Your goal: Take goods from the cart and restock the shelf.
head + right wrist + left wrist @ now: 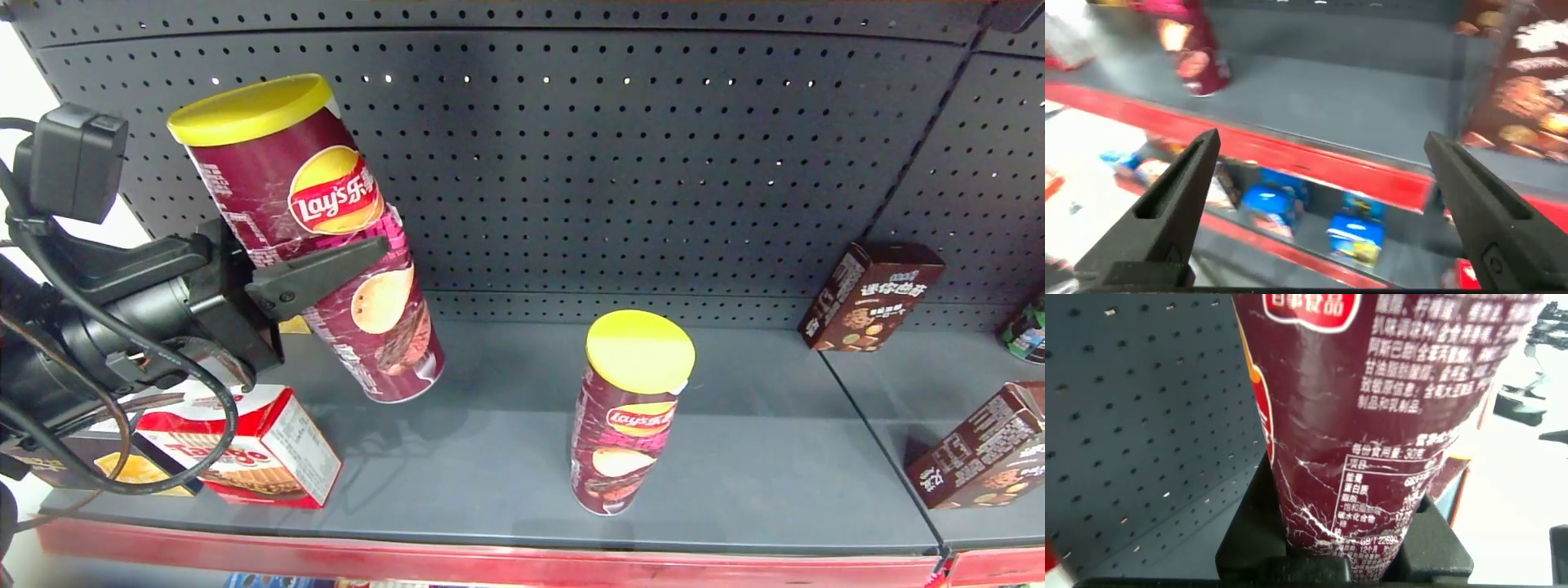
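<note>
My left gripper (314, 273) is shut on a maroon chip can with a yellow lid (314, 233). It holds the can tilted above the left part of the grey shelf (490, 457), the can's base hanging just over the board. The left wrist view has the same can (1372, 416) between the jaws. A second, matching chip can (624, 412) stands upright at mid shelf. My right gripper (1323, 204) is open and holds nothing, in front of the shelf's red front edge (1315, 155), with the standing can (1196, 49) farther off.
A red and white box (261, 449) lies at the shelf's front left, below my left arm. Brown boxes (869, 298) (976, 449) lean on the right-hand shelf section. Pegboard backs the shelf. Blue packs (1270, 200) sit on the lower shelf.
</note>
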Controlling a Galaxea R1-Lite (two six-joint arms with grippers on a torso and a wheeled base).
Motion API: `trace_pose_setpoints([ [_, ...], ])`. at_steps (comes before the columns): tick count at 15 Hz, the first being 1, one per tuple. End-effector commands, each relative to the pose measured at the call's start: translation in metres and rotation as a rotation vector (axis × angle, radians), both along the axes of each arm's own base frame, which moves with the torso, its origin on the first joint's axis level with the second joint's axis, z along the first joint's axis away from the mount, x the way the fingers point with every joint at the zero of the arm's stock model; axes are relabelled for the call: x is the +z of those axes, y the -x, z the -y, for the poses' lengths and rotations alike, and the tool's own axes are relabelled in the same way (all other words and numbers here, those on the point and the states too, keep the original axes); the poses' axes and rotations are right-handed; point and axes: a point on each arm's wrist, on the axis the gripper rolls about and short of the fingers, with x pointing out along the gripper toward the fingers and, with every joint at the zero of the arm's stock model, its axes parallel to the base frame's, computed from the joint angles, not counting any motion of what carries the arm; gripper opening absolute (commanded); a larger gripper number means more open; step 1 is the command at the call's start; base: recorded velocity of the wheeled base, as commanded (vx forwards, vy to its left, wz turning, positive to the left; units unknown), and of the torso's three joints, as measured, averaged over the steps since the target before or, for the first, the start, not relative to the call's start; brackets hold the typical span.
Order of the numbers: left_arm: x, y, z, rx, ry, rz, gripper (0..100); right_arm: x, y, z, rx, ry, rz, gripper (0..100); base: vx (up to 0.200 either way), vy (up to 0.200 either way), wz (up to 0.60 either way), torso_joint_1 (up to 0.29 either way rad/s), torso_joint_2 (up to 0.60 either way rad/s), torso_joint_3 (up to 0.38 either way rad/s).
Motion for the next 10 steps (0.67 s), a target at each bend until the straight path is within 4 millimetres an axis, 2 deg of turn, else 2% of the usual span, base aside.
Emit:
trace_pose_setpoints([
  [1,-0.001,0.01,0.001,-0.013,0.0,0.002,0,-0.003,0.004,0.0,-0.039,0.025,0.04,100,0.0,0.0,0.0,0.0,0.0,0.0],
  [2,-0.005,0.012,0.003,-0.025,-0.004,-0.013,0,-0.004,0.003,0.002,-0.103,0.069,0.042,100,0.0,0.0,0.0,0.0,0.0,0.0],
  [4,-0.005,0.013,0.003,-0.023,-0.005,-0.012,0,-0.012,0.003,0.008,-0.404,0.146,-0.036,100,0.0,0.0,0.0,0.0,0.0,0.0],
  [7,-0.009,0.014,0.003,-0.021,-0.025,0.002,0,-0.012,0.002,0.009,-0.438,0.134,-0.036,100,0.0,0.0,0.0,0.0,0.0,0.0],
  [8,-0.019,0.017,0.003,-0.021,-0.043,-0.021,0,-0.012,0.003,0.01,-0.464,0.132,-0.04,100,0.0,0.0,0.0,0.0,0.0,0.0],
  [10,-0.025,0.021,0.002,-0.026,-0.049,-0.038,0,-0.013,0.003,0.01,-0.478,0.11,-0.051,100,0.0,0.0,0.0,0.0,0.0,0.0],
])
